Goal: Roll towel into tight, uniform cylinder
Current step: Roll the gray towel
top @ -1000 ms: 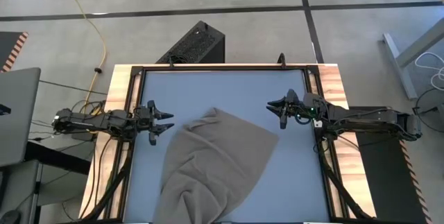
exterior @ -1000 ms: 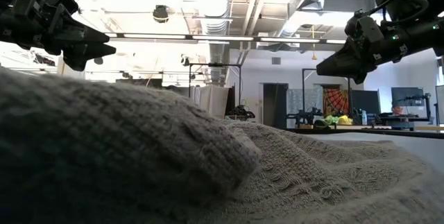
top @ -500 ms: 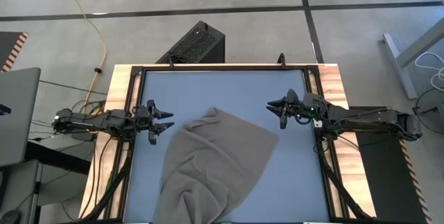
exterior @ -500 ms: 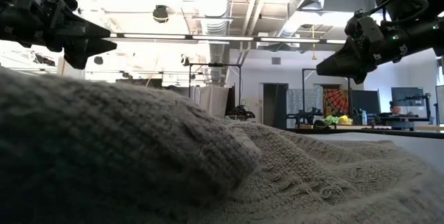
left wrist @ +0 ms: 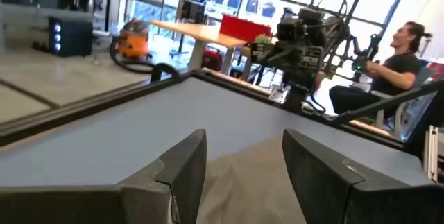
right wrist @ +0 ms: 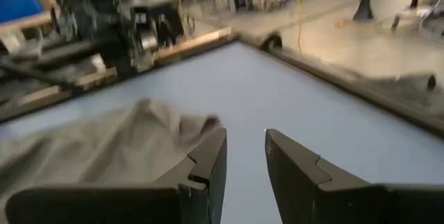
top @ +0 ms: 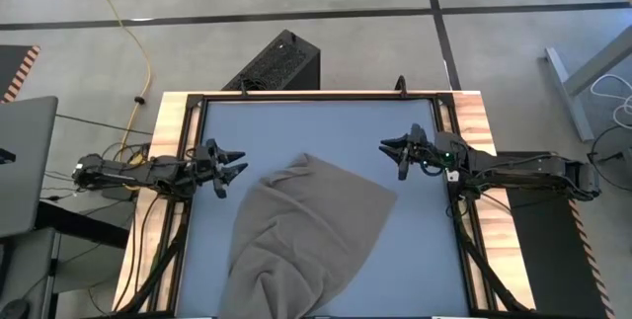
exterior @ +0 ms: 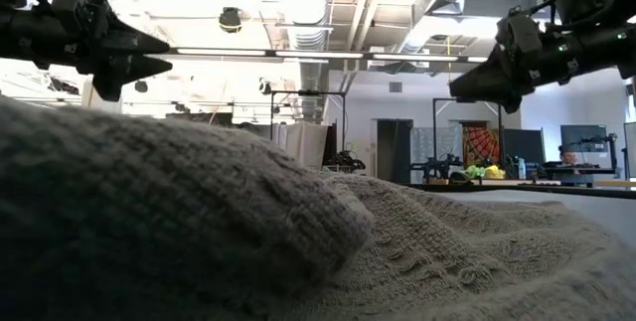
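Observation:
The taupe towel lies loosely crumpled on the blue table top, running slantwise from the middle to the near edge; it also fills the low view. My left gripper hovers open off the towel's far left corner, its fingers level above the table. My right gripper hovers open off the towel's far right corner, nothing between its fingers. Both stand clear above the cloth.
A black rail and wooden frame border the table. A black box stands on the floor beyond the far edge, a laptop at the left. A seated person shows beyond the table. The table's far quarter is bare blue surface.
My left gripper has tipped its fingers up from slanting down to about level and rolled a little, staying in place. My right gripper has also tipped up slightly toward level. The towel has not moved.

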